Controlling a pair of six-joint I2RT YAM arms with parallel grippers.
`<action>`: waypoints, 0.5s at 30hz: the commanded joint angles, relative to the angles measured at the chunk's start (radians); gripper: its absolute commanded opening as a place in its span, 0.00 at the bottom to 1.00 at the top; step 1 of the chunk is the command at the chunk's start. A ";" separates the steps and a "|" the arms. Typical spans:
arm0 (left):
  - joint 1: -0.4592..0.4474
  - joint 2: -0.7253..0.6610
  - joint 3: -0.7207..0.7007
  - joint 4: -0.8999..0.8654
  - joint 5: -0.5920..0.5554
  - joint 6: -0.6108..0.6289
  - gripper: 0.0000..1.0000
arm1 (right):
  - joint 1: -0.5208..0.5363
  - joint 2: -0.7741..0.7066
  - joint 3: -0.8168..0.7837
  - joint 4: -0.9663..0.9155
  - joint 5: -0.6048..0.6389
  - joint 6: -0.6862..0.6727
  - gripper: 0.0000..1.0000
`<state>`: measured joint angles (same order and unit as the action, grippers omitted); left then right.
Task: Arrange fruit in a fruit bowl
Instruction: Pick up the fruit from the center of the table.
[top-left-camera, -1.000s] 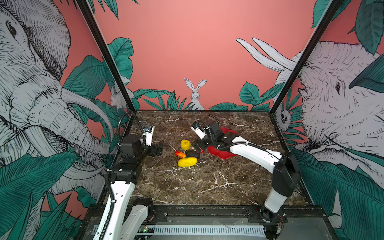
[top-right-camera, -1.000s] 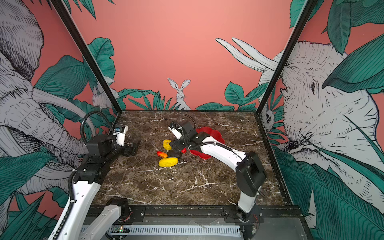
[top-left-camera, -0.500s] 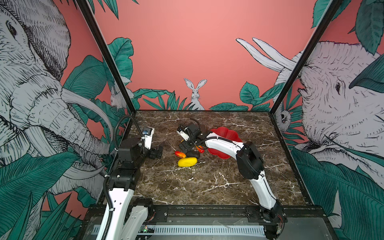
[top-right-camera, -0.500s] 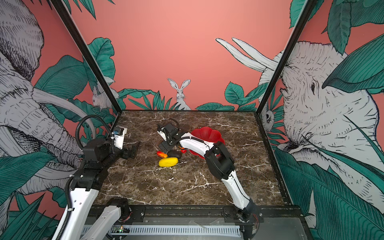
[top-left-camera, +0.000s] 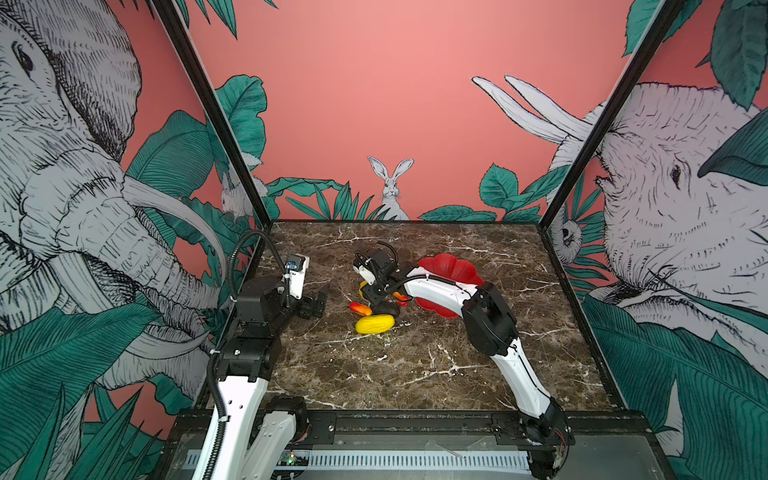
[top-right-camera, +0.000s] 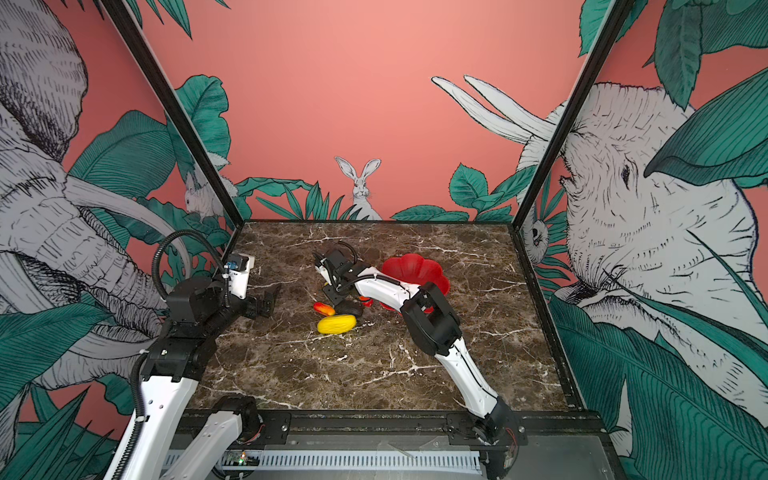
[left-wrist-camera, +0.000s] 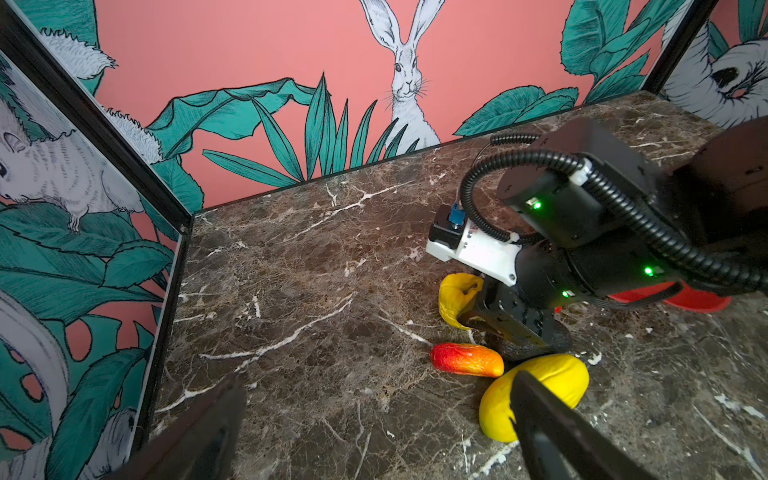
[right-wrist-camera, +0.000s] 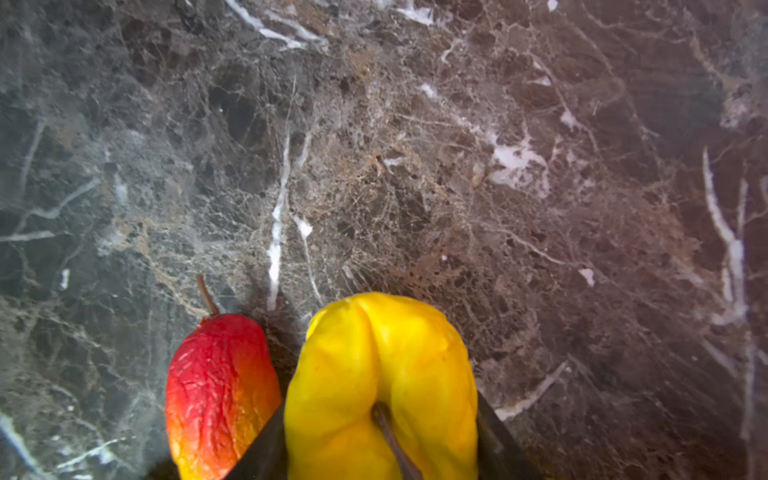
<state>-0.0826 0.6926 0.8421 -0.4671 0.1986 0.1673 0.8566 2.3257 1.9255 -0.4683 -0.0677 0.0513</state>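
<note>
Your right claw (right-wrist-camera: 380, 449) sits straight down over the round yellow fruit (right-wrist-camera: 380, 374), a dark finger pressed against each flank and the stem running back between them; it looks closed on the fruit, which sits on the counter (top-left-camera: 415, 365). The fruit bowl (top-left-camera: 451, 272) lies just beside that fruit, toward the right arm's base side, so your carry is short. A red-orange fruit (right-wrist-camera: 220, 386) lies close to the yellow one on the side away from the bowl. Your left claw (top-left-camera: 318, 301) hangs open, well apart from the bowl.
</note>
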 joint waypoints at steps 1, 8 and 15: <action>-0.002 -0.005 -0.011 0.005 -0.001 0.006 1.00 | -0.003 -0.089 -0.017 0.019 0.025 -0.021 0.43; -0.002 -0.001 -0.014 0.007 -0.001 0.005 1.00 | -0.075 -0.391 -0.222 0.075 0.048 -0.054 0.39; -0.002 0.010 -0.006 0.002 -0.012 0.007 1.00 | -0.220 -0.651 -0.504 0.098 0.116 -0.064 0.37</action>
<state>-0.0826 0.7025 0.8402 -0.4671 0.1967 0.1673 0.6765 1.7092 1.5112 -0.3767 0.0010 -0.0006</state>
